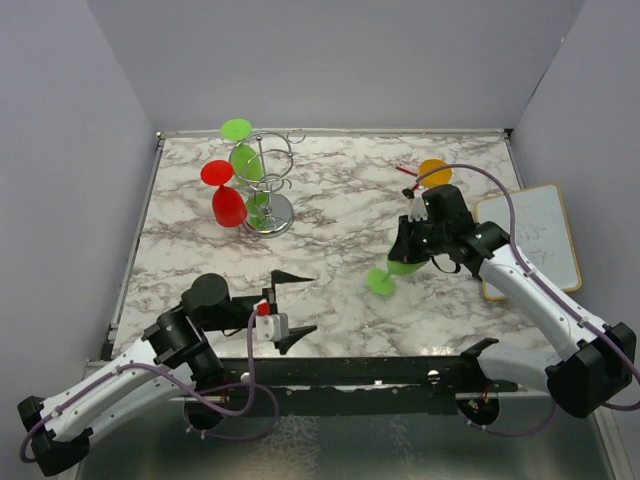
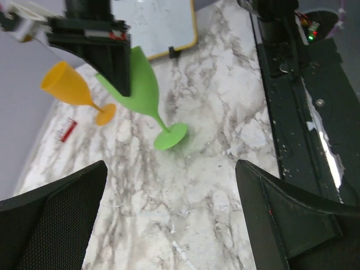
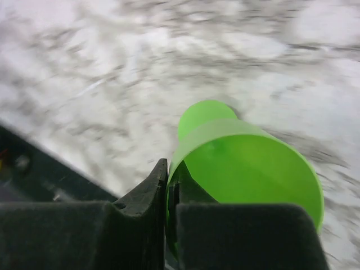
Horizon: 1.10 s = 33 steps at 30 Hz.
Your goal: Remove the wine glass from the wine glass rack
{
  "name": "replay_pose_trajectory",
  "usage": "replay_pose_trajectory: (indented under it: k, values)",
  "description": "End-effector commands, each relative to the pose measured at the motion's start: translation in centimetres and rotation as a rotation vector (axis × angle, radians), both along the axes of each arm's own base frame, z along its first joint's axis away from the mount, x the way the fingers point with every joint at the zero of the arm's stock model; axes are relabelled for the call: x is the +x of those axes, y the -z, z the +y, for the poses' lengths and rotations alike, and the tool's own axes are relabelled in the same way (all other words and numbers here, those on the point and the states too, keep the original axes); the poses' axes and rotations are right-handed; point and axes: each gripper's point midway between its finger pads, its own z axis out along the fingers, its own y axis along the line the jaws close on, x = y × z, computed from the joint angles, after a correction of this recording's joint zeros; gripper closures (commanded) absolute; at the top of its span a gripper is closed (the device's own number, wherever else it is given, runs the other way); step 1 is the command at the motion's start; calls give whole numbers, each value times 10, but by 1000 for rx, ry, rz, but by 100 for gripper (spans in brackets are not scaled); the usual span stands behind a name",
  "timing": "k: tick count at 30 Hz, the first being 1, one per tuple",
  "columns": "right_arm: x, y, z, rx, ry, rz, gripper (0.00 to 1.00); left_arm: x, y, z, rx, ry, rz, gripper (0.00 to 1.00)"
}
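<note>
1. right gripper (image 1: 411, 250) clenched on the rim of a tilted green wine glass (image 2: 145, 93), foot in the air above the table (image 1: 340, 205).
2. left gripper (image 1: 314, 303) spread wide, holding nothing.
3. rack (image 1: 268, 190) stands back left, well apart, a red glass (image 1: 228, 205) and a second green glass (image 1: 245, 160) hanging on it.

Desk (image 1: 330, 200): marble-look top, white w/ grey veins, smooth, slight sheen. Wine glass rack (image 1: 270, 212): chrome wire & base, mirror-shiny. Green wine glass (image 2: 143, 84): looks plastic, translucent, smooth, glossy; orange glass (image 2: 64, 84) & red glass (image 1: 228, 205) have the same finish. Left claw (image 2: 171, 163): matt black plastic, fingers (image 2: 50, 225) w/ fine mesh-like texture on inner faces. Right claw (image 3: 169, 180): matt black too. Whiteboard (image 1: 530, 240): glossy white face, wood-look frame. Front rail (image 2: 298, 112): black, prob. metal, scuffed & dusty.
</note>
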Motion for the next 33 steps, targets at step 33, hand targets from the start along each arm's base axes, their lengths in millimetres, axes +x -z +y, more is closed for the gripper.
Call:
replay_pose_trajectory:
  k: [33]
  values:
    - [176,31,-125,-396,751,-71,94,45,-69,42,-216,-384,-49,1]
